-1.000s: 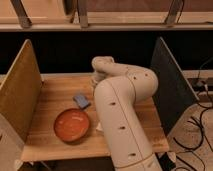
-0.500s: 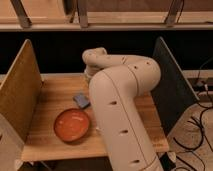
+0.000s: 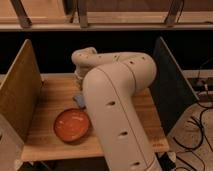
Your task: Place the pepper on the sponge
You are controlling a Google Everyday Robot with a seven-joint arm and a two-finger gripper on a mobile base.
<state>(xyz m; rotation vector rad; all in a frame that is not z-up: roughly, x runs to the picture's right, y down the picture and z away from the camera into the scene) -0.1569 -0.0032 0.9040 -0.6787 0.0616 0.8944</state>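
My large white arm [image 3: 115, 100] reaches over the wooden table [image 3: 55, 92] from the front right, and its far joint sits near the back middle. The gripper is hidden behind the arm, somewhere past that joint, and it is shut. A corner of the light blue sponge [image 3: 78, 99] peeks out at the arm's left edge, just behind the plate. The pepper is hidden from this view.
A round orange-red plate [image 3: 72, 125] lies at the front left of the table. Upright panels wall both sides: a wooden one [image 3: 20, 95] on the left and a dark one [image 3: 170, 85] on the right. Cables [image 3: 200, 125] trail on the floor to the right.
The arm's far joint has swung left and toward the back of the table. It now covers more of the sponge.
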